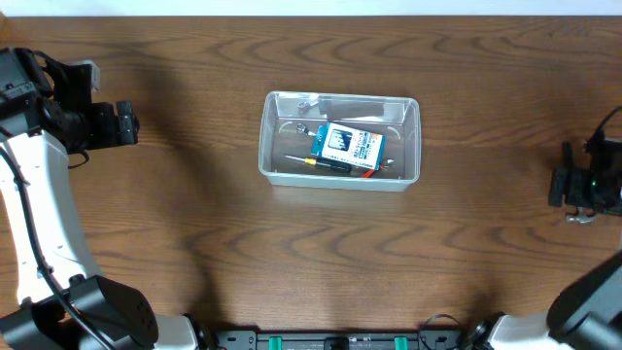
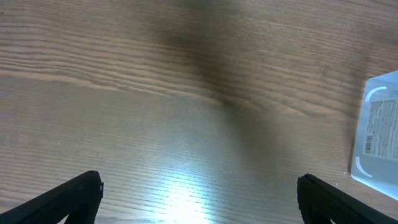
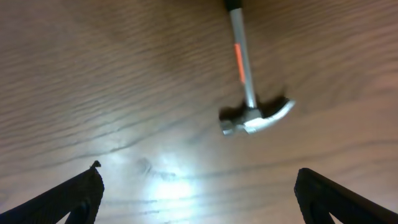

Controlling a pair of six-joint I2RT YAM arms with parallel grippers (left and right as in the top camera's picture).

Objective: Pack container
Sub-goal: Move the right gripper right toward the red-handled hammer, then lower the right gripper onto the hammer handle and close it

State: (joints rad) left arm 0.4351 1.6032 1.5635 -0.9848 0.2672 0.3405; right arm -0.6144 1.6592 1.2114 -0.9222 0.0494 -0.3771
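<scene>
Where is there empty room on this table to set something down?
Bare tabletop stretches between the left gripper and the container, and between the container and the right gripper. Crowded: inside the container, where a blue-and-white box and a tool lie, and near the right gripper, where a hammer lies.

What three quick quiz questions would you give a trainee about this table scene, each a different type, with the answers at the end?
1. True or false: the hammer lies inside the container.
2. Where is the blue-and-white box?
A. on the bare wood
B. in the container
C. on top of the hammer
3. Fill the gap: the left gripper and the right gripper are both empty and ____ (open or shut).

Key: 1 false; 2 B; 3 open.
</scene>
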